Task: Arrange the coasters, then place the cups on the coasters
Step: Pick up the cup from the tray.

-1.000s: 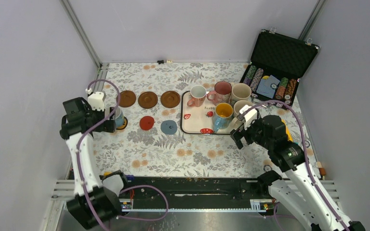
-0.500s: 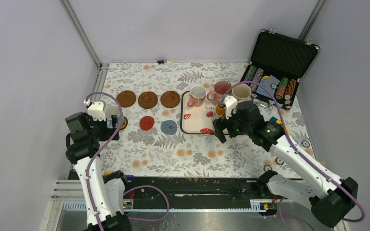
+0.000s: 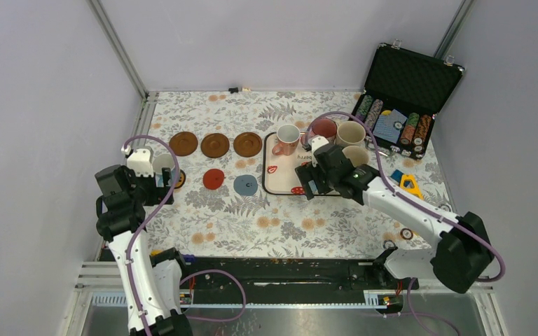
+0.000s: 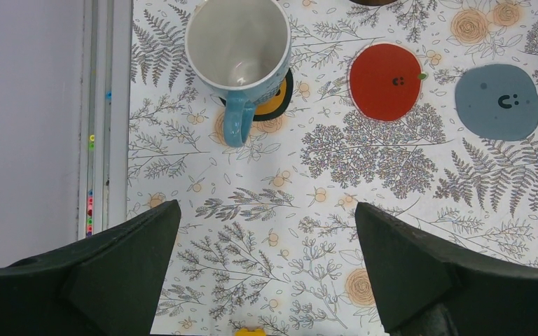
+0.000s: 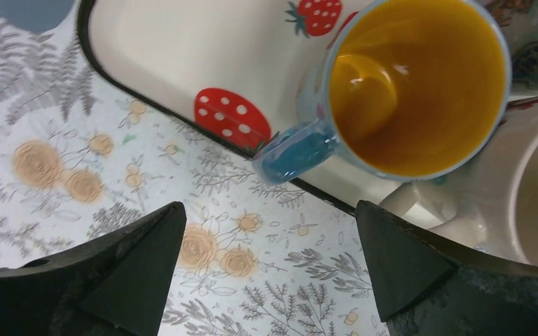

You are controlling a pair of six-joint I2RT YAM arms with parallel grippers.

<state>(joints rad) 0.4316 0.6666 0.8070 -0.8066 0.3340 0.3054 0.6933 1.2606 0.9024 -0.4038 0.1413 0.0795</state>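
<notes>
Your right pincer (image 5: 267, 218), jaws wide, has swung over; the blue mug (image 5: 413, 84) sits just ahead, next to grab. Left pincer (image 4: 266, 217) gapes empty.

Blue mug (image 5: 420, 84) glossy glazed ceramic; tray (image 5: 182, 49) smooth, shiny; tablecloth (image 4: 287, 210) matt floral print.

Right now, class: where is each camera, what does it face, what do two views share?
Top external: above and behind, facing down at table; left arm, right arm show.
Left wrist: down onto white-and-blue mug, red coaster; open left gripper shows.
Right wrist: down onto blue mug, tray; open right gripper shows.
Shared: top and left wrist show red coaster.
</notes>
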